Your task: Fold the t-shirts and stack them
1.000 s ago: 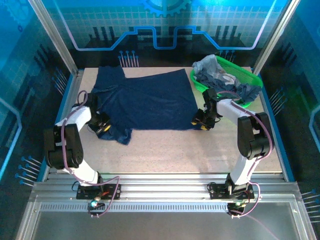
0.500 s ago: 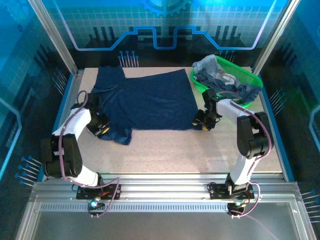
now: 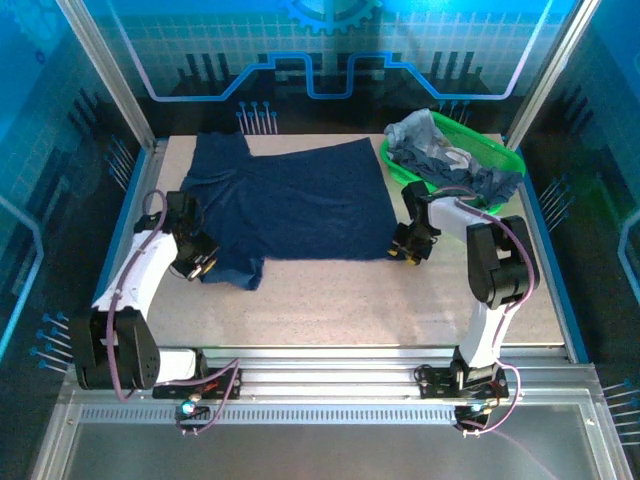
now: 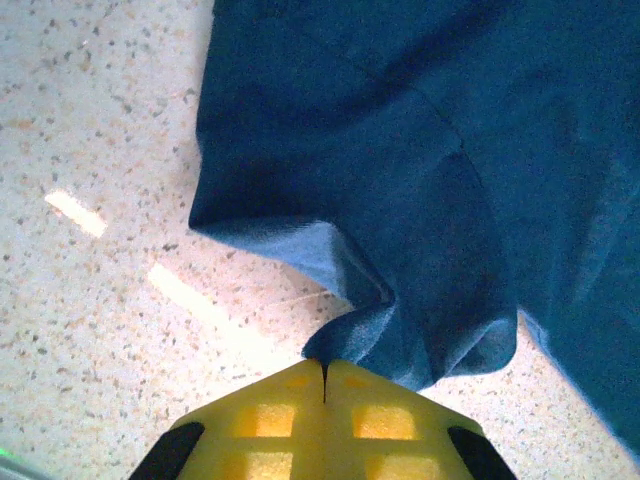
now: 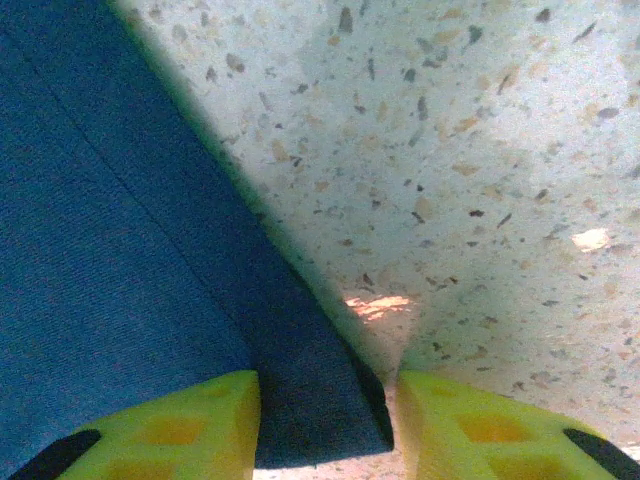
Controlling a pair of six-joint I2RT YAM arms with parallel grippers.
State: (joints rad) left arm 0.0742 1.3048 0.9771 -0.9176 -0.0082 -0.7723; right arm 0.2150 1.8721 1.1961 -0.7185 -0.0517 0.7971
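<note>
A dark navy t-shirt (image 3: 290, 205) lies spread flat across the back half of the table. Its near left part is bunched into folds. My left gripper (image 3: 203, 262) is at that bunched near left edge. In the left wrist view my left gripper (image 4: 323, 366) is shut, with a fold of the t-shirt (image 4: 450, 150) pinched at its tip. My right gripper (image 3: 402, 249) is at the shirt's near right corner. In the right wrist view my right gripper (image 5: 325, 405) is open and low over the table. The corner of the t-shirt (image 5: 120, 250) lies between its fingers.
A bright green basket (image 3: 508, 160) stands at the back right and holds more crumpled shirts (image 3: 430, 140), some grey-blue. It is close behind my right arm. Bare speckled tabletop (image 3: 350, 300) stretches in front of the shirt to the near rail.
My left arm has swung outward to the left, and its gripper has risen a little. My right gripper has crept a little towards the shirt's corner.
</note>
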